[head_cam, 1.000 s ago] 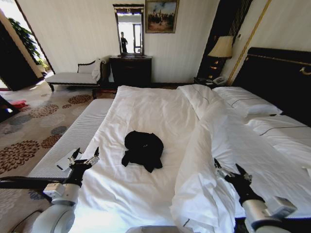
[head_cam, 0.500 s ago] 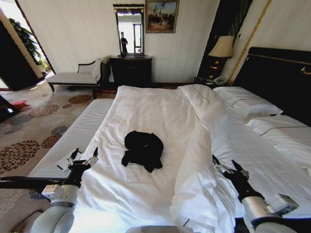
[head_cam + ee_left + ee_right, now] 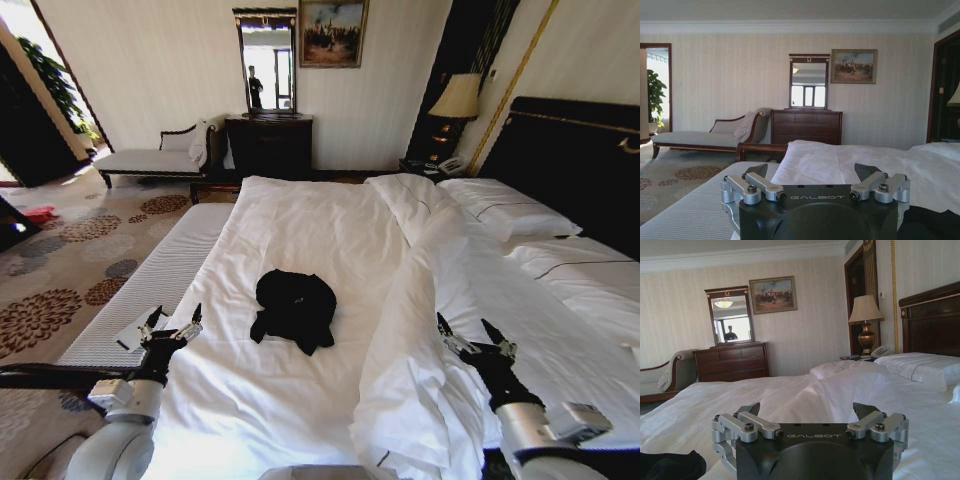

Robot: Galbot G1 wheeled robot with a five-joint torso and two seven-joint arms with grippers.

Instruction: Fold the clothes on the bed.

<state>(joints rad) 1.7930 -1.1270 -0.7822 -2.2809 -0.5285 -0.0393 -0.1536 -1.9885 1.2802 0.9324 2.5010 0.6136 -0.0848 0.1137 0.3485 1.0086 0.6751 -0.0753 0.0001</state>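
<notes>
Two open grippers, left (image 3: 172,322) and right (image 3: 477,340), held low on either side of crumpled black top (image 3: 294,306) on bed (image 3: 300,225), likely ready to grab it.

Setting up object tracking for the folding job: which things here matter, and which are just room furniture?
Job:
black top, crumpled
bed
left gripper, open
right gripper, open

Lying about:
padded bench
chaise
dresser
mirror
painting
lamp
</notes>
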